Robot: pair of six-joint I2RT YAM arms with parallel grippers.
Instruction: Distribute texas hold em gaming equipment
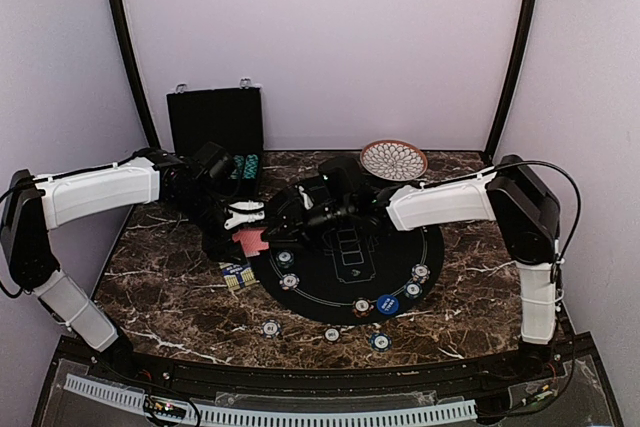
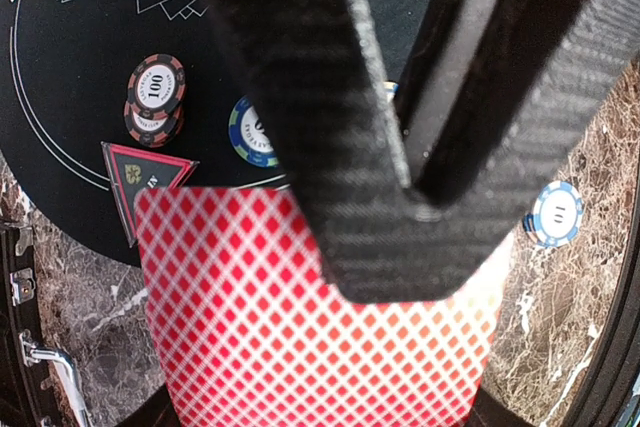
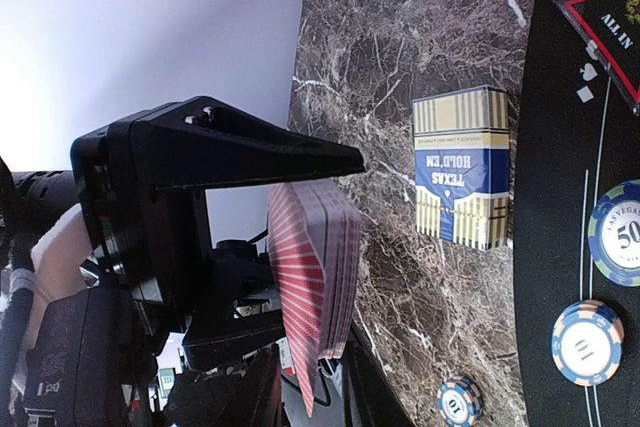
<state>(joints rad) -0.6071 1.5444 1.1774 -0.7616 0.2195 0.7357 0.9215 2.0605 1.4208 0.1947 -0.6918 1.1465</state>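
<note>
The left arm (image 1: 100, 192) is reaching rightward, left jaws clamping the deck of red-backed cards (image 3: 315, 277) beside the black mat (image 1: 320, 299), the right arm (image 1: 440, 202) is reaching leftward, right jaws at the deck's edge, their state not discernible, and the open black case (image 1: 215, 122) is holding stacked chips (image 1: 245, 165).

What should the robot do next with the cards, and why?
Probably grip the top card with the right jaws and slide it off. The left jaws hold the red-backed deck, and the right jaws sit right at its edge.
</note>
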